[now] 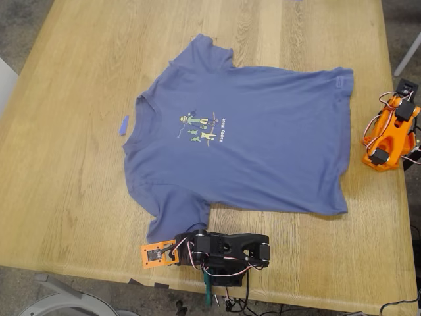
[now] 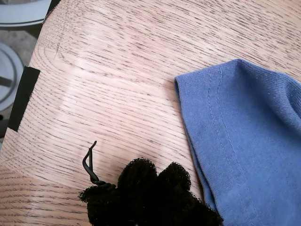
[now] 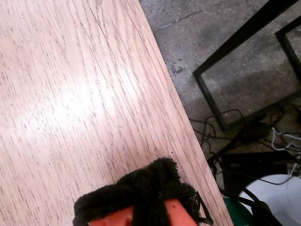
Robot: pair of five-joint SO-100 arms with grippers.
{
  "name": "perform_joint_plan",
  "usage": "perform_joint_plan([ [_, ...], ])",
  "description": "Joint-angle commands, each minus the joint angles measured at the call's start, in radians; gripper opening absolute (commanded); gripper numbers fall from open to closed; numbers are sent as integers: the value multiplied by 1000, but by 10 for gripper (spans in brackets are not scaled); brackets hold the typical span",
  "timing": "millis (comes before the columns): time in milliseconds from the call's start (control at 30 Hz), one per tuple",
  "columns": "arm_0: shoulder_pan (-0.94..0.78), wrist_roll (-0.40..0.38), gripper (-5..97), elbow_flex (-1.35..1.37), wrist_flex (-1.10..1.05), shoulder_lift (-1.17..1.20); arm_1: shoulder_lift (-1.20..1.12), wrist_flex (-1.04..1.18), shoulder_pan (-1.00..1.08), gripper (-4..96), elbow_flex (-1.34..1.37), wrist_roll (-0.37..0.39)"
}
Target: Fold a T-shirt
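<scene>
Wooden table (image 1: 72,164), pale with strong grain, filling nearly all of the exterior view.

Spread flat over the middle of it, the T-shirt (image 1: 263,158): blue-purple, front side up, collar toward the exterior view's left, hem toward the exterior view's right, one short sleeve pointing to the far edge and the other to the near edge. A few soft creases across the body, no fold made.

At the near edge in the exterior view, a black arm (image 1: 230,250), lying low along the table's rim. At its end, my first gripper (image 1: 158,255), orange, just beside the near sleeve's cuff. In the first wrist view, same sleeve (image 2: 249,141) close to the gripper's (image 2: 153,181) black fuzzy tips, not between them; width of the gap impossible to tell under the padding.

At the exterior view's right, an orange arm (image 1: 390,131) folded up by the table's edge, well apart from the hem. In the second wrist view, my second gripper (image 3: 141,193), orange under black fuzz, over bare wood near the edge, nothing held; open or closed impossible to tell.

On the chest, a small green-and-yellow cartoon print (image 1: 200,126) with tiny white lettering beside it.

Just beside the neckline, on bare wood, a tiny blue scrap (image 1: 123,125).
</scene>
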Motion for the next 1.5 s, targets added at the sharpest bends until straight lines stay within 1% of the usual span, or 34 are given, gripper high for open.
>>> perform_joint_plan([
  [0,3,-17,0,-14,8,107,-3,5,38,1,67,0],
  [67,14,-11,0,-14,8,107,-3,5,38,1,67,0],
  [100,18,-9,0,-14,8,107,-3,5,35,29,67,0],
  [133,21,5,0,-14,8,107,-3,5,26,49,67,0],
  [167,21,31,0,-14,8,107,-3,5,20,35,67,2],
  [200,20,28,0,-14,8,107,-5,5,18,22,67,6],
  [233,17,8,0,-14,8,107,-5,5,18,21,67,6],
  [300,15,21,0,-14,8,106,-5,5,18,21,67,6],
  [400,28,9,0,-14,8,106,-5,5,11,8,67,6],
  [433,37,21,0,-14,8,106,-5,5,20,8,67,6],
  [500,40,100,0,-14,8,106,-5,5,58,25,67,-9],
  [533,46,118,0,-14,8,106,-5,3,75,25,67,-14],
  [600,55,120,0,-14,8,106,-3,3,101,29,67,-14],
  [633,57,130,0,-14,5,106,-3,3,106,34,67,-6],
  [700,52,163,0,-14,-32,106,-3,3,103,28,67,32],
  [767,66,146,0,-14,-78,107,-3,-12,87,28,67,77],
  [833,81,141,0,-14,-117,107,-3,-61,63,28,67,106],
  [900,104,141,0,-14,-163,107,-2,-147,41,38,63,109],
  [933,117,156,1,-14,-192,107,-2,-184,28,45,55,110],
  [967,129,172,2,-14,-233,107,-2,-212,6,50,43,118],
  [1033,153,172,8,-14,-334,107,-2,-250,-41,72,6,118],
  [1133,199,178,74,-31,-443,107,-2,-233,-144,135,-89,118],
  [1200,253,132,139,-72,-446,107,-2,-213,-221,175,-166,115],
  [1300,336,54,308,-135,-454,107,-2,-204,-316,228,-262,118],
  [1367,383,54,386,-176,-454,106,-3,-195,-367,254,-328,117],
  [1467,423,71,491,-224,-453,103,-3,-118,-431,319,-449,118],
])
